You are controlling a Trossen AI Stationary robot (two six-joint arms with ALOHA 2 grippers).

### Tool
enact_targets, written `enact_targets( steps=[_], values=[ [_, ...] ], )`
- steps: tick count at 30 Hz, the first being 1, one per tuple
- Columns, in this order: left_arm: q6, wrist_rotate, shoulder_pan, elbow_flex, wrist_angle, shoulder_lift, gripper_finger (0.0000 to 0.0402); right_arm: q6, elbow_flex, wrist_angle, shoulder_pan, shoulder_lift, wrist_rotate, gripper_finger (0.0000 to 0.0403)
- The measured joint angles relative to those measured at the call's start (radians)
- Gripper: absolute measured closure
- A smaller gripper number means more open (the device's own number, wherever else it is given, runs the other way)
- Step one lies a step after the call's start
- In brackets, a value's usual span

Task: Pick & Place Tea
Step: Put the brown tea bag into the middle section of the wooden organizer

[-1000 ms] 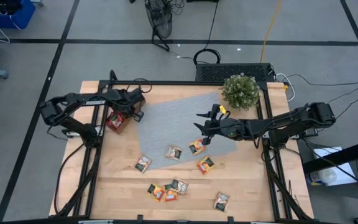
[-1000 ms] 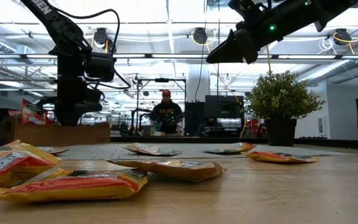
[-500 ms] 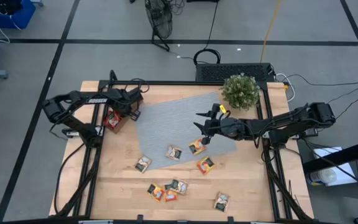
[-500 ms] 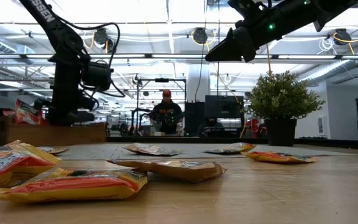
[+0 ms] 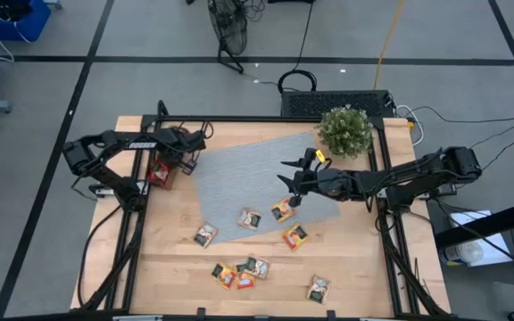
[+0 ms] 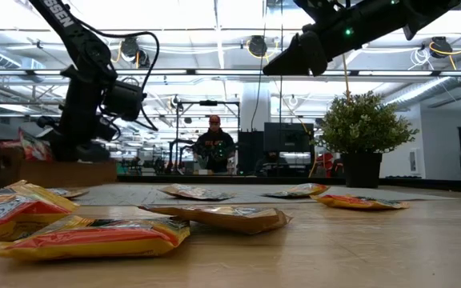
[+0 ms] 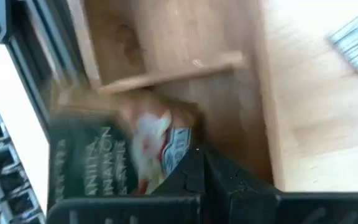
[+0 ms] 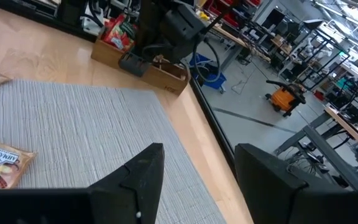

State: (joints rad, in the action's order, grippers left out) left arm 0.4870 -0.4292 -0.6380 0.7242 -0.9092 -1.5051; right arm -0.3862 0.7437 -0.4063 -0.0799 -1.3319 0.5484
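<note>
A brown wooden tray (image 5: 153, 182) stands at the table's far left with red tea sachets (image 5: 161, 170) in it. My left gripper (image 5: 169, 161) is shut and slants down into a tray compartment (image 7: 173, 71), next to a red and white sachet (image 7: 157, 144). My right gripper (image 5: 288, 183) hangs open high above the grey mat (image 5: 248, 169), with nothing between its fingers (image 8: 148, 168). Several tea sachets lie flat on the mat's near edge (image 5: 283, 210) and on the bare wood (image 5: 239, 272). My left gripper reaches into the tray from above, slanting from the table's right side, with its shut fingertips (image 7: 194, 163) at the edge of the red and white sachet. Blur hides whether the tips touch that sachet or the tray's wall.
A potted plant (image 5: 344, 129) stands at the far right corner of the table. Loose sachets lie near the front edge (image 6: 86, 232). A person (image 6: 214, 144) stands in the room behind the table. Bare wood shows at the near left.
My left gripper has gone a little toward the table's left edge and tipped further from straight down in the tray, staying shut. The tray has slid slightly toward the left edge along with it. My right gripper has kept still and open.
</note>
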Motion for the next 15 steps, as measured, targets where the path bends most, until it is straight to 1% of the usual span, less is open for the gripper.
enact_targets(
  steps=[4, 7, 12, 15],
  values=[
    [0.013, -0.015, 0.0, 0.0, -0.025, 0.0, 0.0401, 0.003, 0.0, -0.01, 0.0, 0.0, 0.0, 0.0222],
    [0.001, -0.002, 0.005, 0.001, -0.024, 0.001, 0.04, 0.003, 0.0, -0.015, 0.0, 0.0, 0.0, 0.0222],
    [-0.017, 0.025, 0.03, 0.002, -0.015, 0.001, 0.0378, 0.001, 0.0, -0.023, 0.0, 0.0, 0.0, 0.0222],
    [-0.038, 0.028, 0.047, 0.002, -0.004, 0.002, 0.0372, 0.0, 0.0, -0.031, 0.0, 0.0, 0.0, 0.0222]
  ],
)
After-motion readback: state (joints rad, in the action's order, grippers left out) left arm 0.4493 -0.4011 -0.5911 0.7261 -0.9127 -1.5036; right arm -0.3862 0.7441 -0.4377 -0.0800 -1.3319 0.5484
